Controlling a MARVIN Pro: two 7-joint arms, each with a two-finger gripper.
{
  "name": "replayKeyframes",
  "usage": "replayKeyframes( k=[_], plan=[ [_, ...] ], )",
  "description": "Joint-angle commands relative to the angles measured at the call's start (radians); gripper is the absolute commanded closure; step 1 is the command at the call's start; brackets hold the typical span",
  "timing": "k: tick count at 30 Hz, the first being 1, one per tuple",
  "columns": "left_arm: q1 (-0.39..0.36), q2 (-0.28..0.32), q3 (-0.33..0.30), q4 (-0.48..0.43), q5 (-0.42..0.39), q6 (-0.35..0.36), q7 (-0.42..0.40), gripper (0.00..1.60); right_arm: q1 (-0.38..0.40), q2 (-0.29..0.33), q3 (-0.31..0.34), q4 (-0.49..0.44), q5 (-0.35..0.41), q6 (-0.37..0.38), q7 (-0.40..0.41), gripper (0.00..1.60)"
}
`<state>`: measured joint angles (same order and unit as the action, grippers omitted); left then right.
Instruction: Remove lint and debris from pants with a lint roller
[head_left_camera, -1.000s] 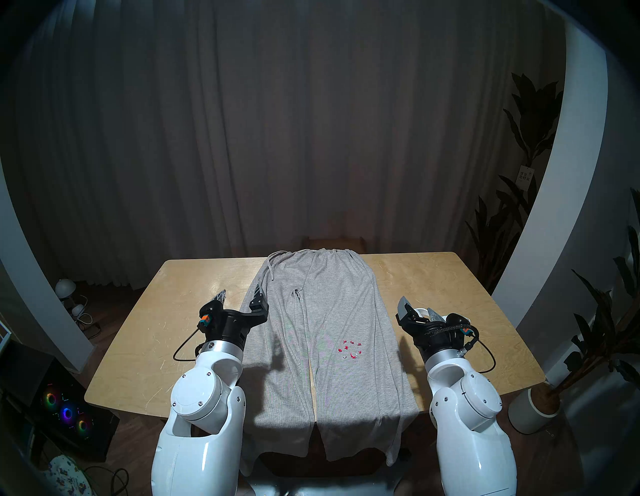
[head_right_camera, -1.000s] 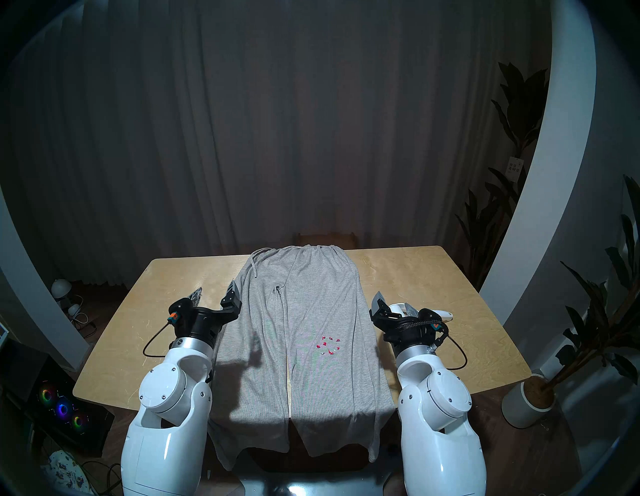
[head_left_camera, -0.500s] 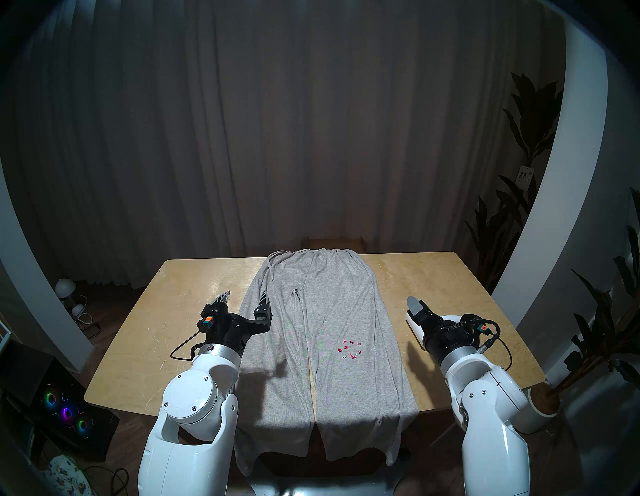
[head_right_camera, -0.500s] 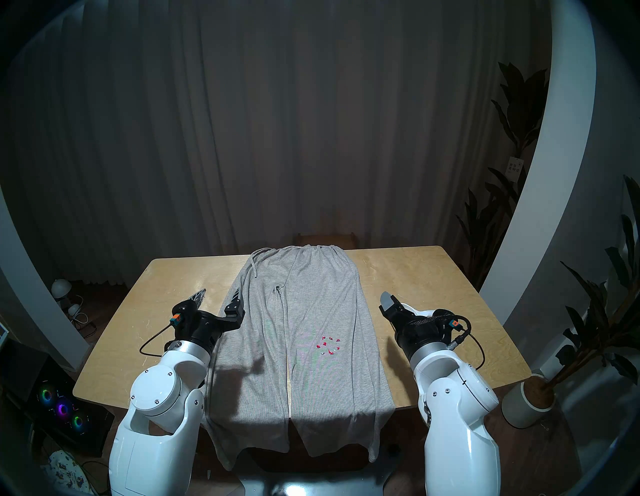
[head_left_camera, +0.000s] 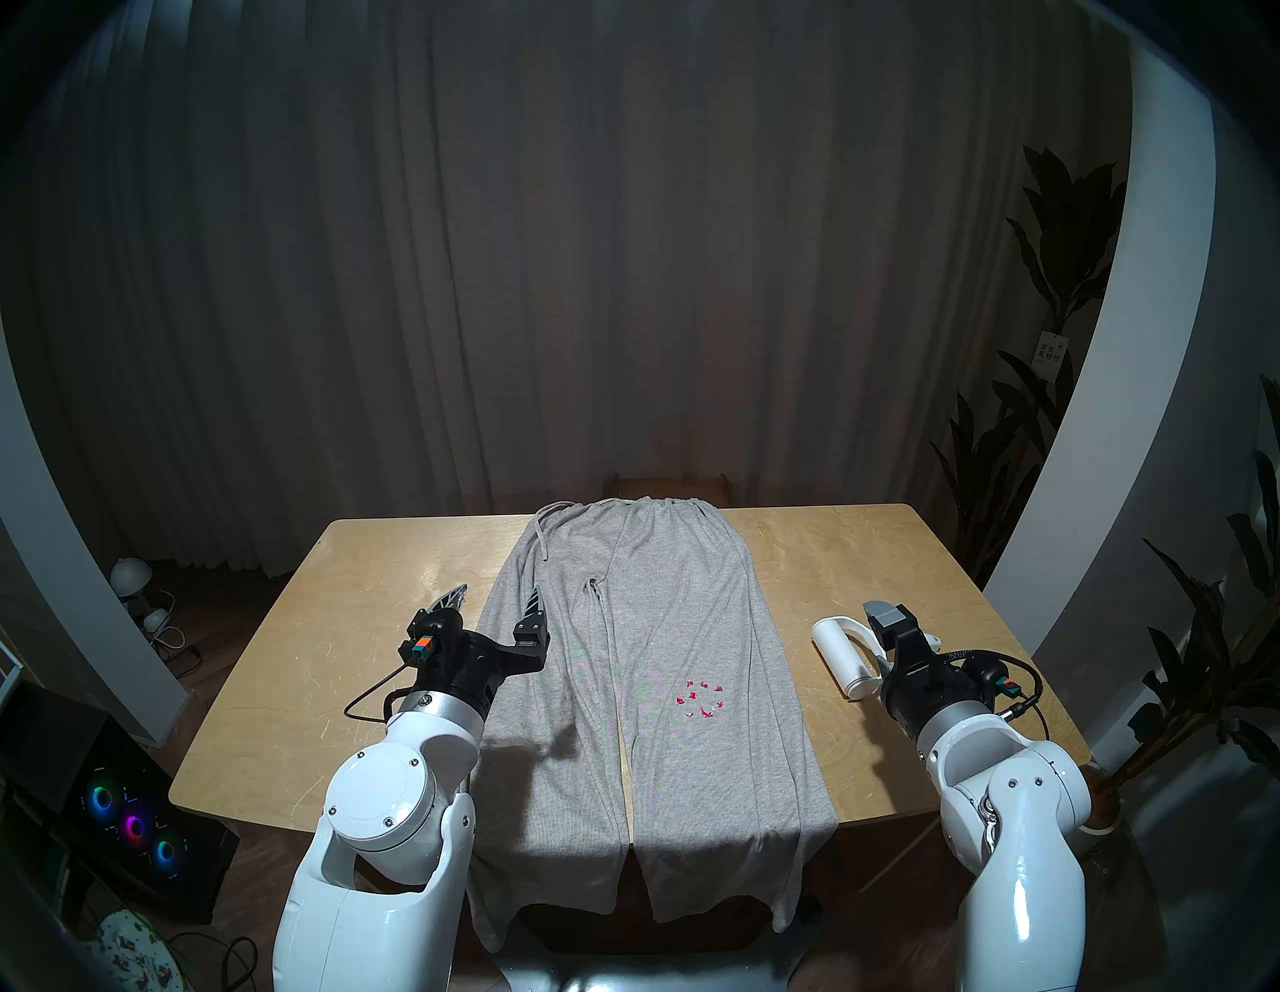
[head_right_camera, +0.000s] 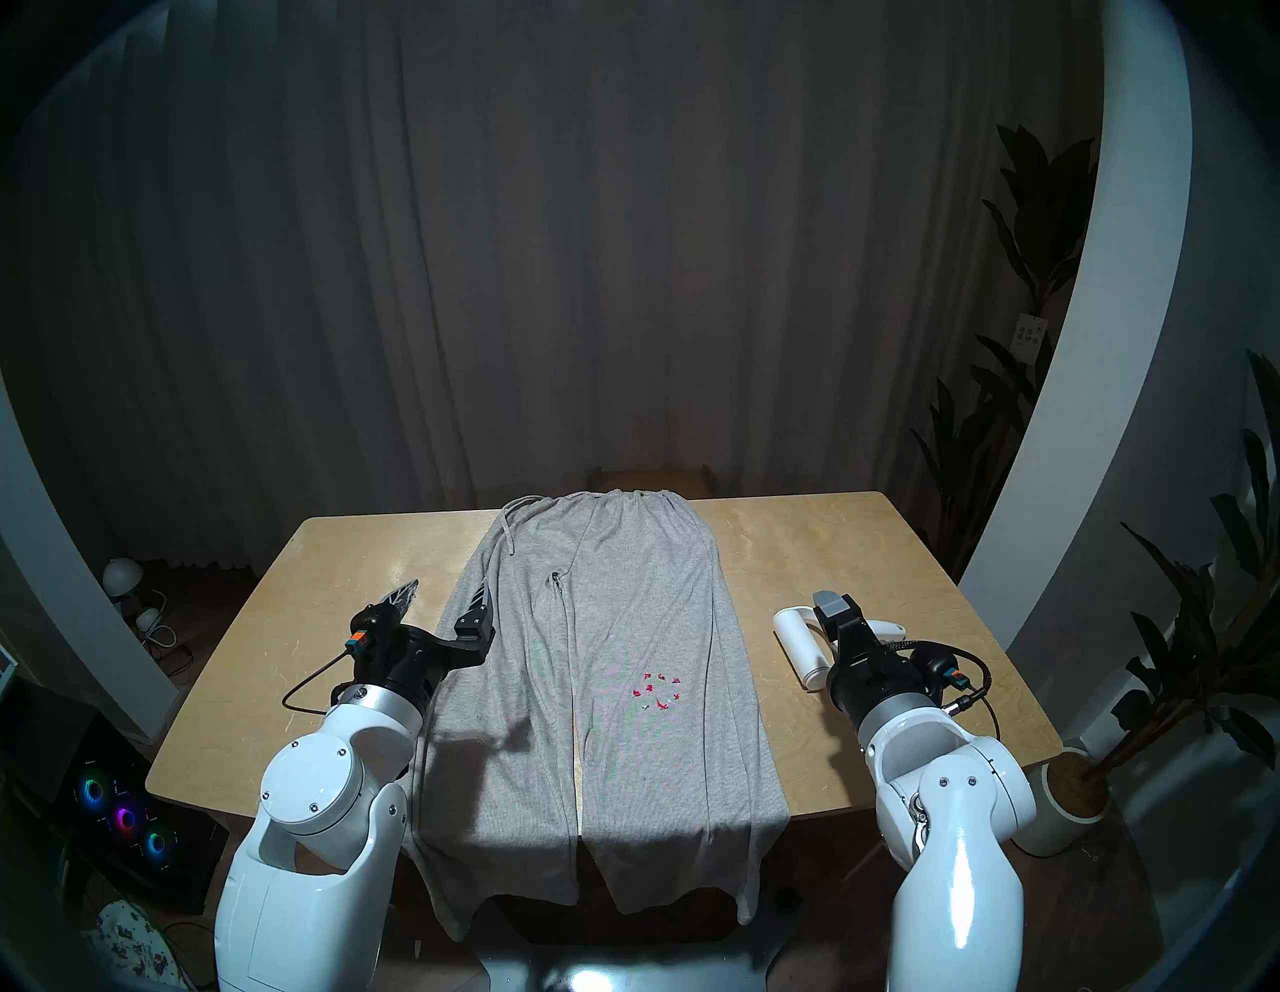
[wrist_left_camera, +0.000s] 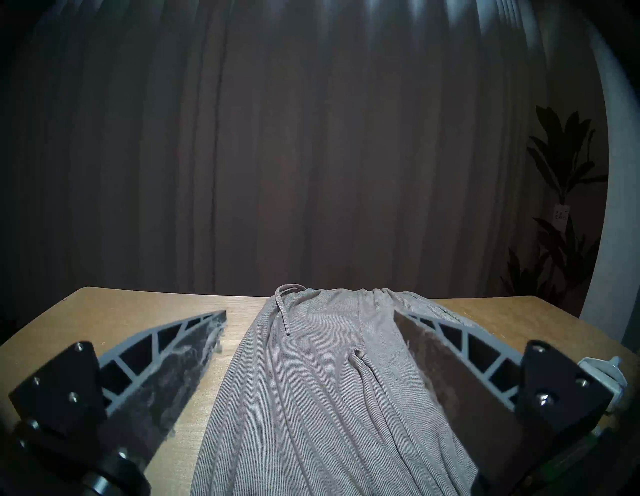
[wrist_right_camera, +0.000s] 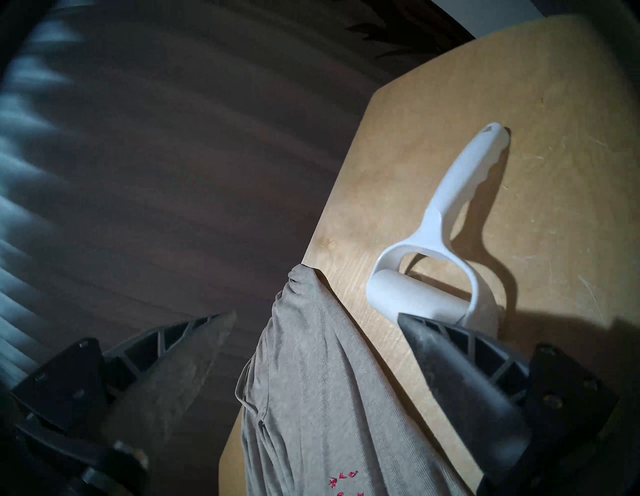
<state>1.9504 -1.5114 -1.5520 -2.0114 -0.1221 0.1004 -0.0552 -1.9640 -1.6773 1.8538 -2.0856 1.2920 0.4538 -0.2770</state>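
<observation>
Head stereo left view: the grey ribbed drawstring pants (head_left_camera: 644, 665) lie flat down the middle of the wooden table (head_left_camera: 866, 554), legs hanging over the near edge. A ring of red-pink scraps (head_left_camera: 701, 698) sits on the pants' right leg, apparently untouched. To the right of the pants, apart from them on bare wood, lies the white lint roller (head_left_camera: 846, 657). The right gripper (head_left_camera: 890, 627) hangs above the roller's handle, jaws wide, holding nothing. The left gripper (head_left_camera: 493, 604) hovers over the pants' left edge, spread open and empty.

Head stereo right view: the same layout; the lint roller (head_right_camera: 803, 644) lies right of the pants (head_right_camera: 602, 658), the scraps (head_right_camera: 658, 691) undisturbed.

Left wrist view: both fingers (wrist_left_camera: 162, 367) stand wide apart over the pants (wrist_left_camera: 318, 398), fuzz clinging to their pads.

Right wrist view: the lint roller (wrist_right_camera: 446, 256) lies on the table beside the pants' right leg, ahead of the parted fingers (wrist_right_camera: 460, 367), not gripped.

Judged from this, nothing is done yet: picking up the roller and rolling the scraps remain. A small tag hangs on the potted plant (head_left_camera: 1053, 346) right of the table; its print is too small to read. No brand shows.
</observation>
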Motion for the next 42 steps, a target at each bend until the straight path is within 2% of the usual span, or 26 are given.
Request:
replayKeyframes(
  k=[1, 8, 12, 18, 23, 28, 30, 35, 39, 42],
  plan=[
    [0.002, -0.002, 0.014, -0.019, 0.003, -0.008, -0.004, 0.00, 0.016, -0.014, 0.032, -0.031, 0.178, 0.000, -0.074, 0.00],
    [0.020, -0.017, 0.059, -0.022, 0.015, -0.007, -0.001, 0.00, 0.065, -0.008, 0.106, 0.002, 0.380, -0.026, -0.181, 0.00],
    [0.020, -0.033, 0.089, -0.025, 0.011, 0.002, -0.001, 0.00, 0.108, 0.004, 0.161, 0.024, 0.471, -0.043, -0.232, 0.00],
    [0.011, -0.017, 0.138, -0.030, 0.047, 0.000, -0.008, 0.00, 0.185, 0.031, 0.248, 0.068, 0.596, -0.072, -0.315, 0.00],
    [0.018, -0.016, 0.146, -0.018, 0.070, 0.011, 0.003, 0.00, 0.229, 0.040, 0.314, 0.132, 0.707, -0.100, -0.401, 0.00],
    [0.003, -0.009, 0.169, -0.014, 0.074, 0.035, 0.055, 0.00, 0.264, 0.063, 0.351, 0.186, 0.828, -0.107, -0.511, 0.00],
    [-0.006, 0.003, 0.195, -0.010, 0.123, 0.058, 0.098, 0.00, 0.273, 0.064, 0.360, 0.200, 0.868, -0.113, -0.553, 0.00],
    [-0.039, 0.038, 0.268, -0.008, 0.157, 0.114, 0.194, 0.00, 0.303, 0.075, 0.386, 0.242, 0.970, -0.135, -0.644, 0.00],
    [-0.075, 0.057, 0.319, -0.013, 0.146, 0.158, 0.269, 0.00, 0.320, 0.085, 0.397, 0.268, 1.045, -0.126, -0.693, 0.00],
    [-0.100, 0.071, 0.355, -0.011, 0.147, 0.182, 0.317, 0.00, 0.326, 0.092, 0.408, 0.247, 1.071, -0.106, -0.685, 0.00]
  ],
)
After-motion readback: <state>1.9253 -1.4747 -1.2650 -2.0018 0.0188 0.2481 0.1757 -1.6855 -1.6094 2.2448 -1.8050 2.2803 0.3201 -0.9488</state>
